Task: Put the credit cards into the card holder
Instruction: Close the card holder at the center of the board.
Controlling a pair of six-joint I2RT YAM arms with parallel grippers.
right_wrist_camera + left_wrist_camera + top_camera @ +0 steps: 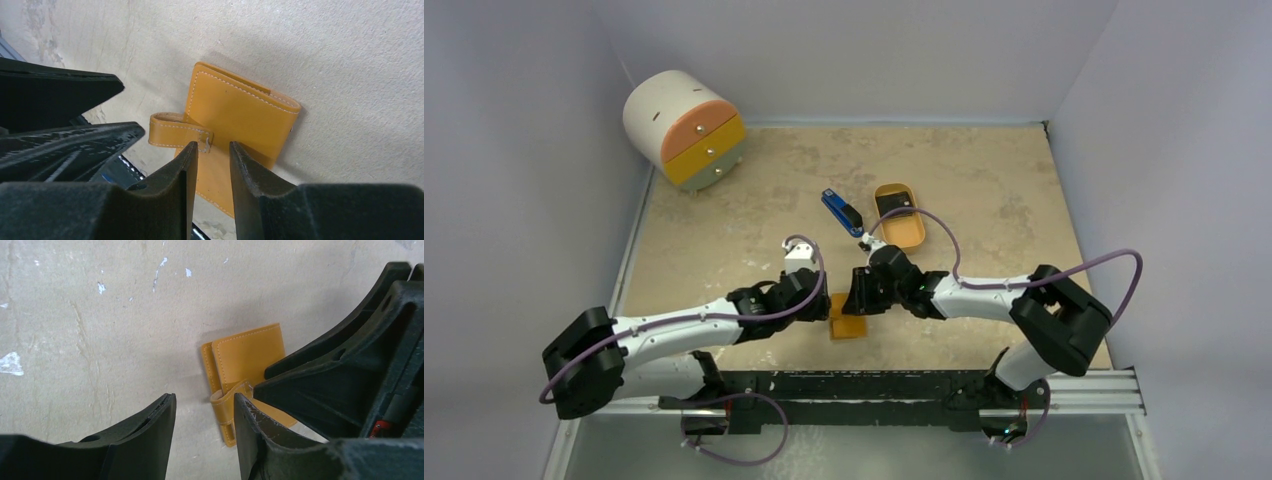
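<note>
The orange card holder lies folded on the table near the front edge, between both grippers. In the left wrist view, the card holder has its strap curling off its left side. My left gripper is open with the card holder's strapped edge showing in the gap; its right finger sits right beside the strap. My right gripper is over the card holder, jaws slightly apart and tips at the strap's stitched end, pinching nothing. A dark credit card lies in the oval tray.
An orange oval tray sits at mid-table behind the grippers, with a blue-and-black bar just left of it. A white round drawer unit with orange and yellow fronts stands at the back left. Walls enclose the table.
</note>
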